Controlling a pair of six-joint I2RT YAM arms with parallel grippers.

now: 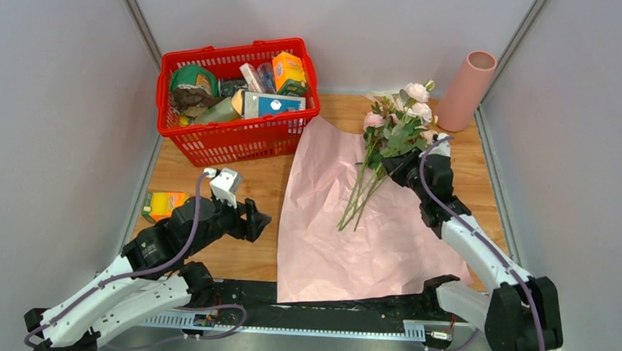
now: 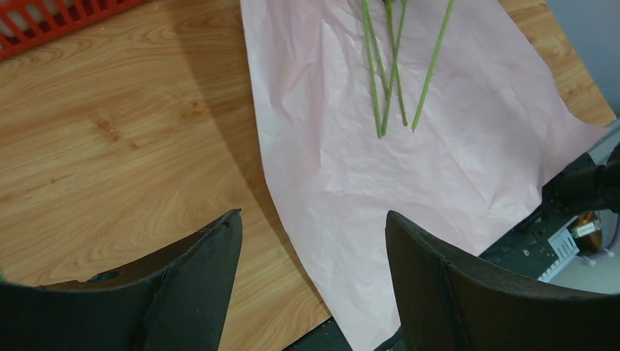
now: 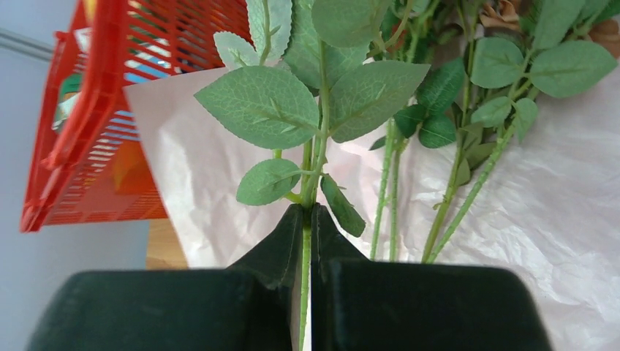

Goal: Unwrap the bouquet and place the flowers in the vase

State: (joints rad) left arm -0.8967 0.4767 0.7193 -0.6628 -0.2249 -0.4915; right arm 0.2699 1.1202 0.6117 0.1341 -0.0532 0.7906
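Flowers (image 1: 394, 131) lie on the pink paper (image 1: 345, 231) — my right pincer (image 3: 308, 213) squeezes one green stem (image 3: 305, 248) tight. My left pincer (image 2: 313, 213) is wide open, empty. The vase (image 1: 467, 91) stands beyond my right pincer.

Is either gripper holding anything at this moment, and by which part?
The right gripper is shut on one rose stem, on the green stalk just below its lowest leaves. The left gripper is open, holding nothing.
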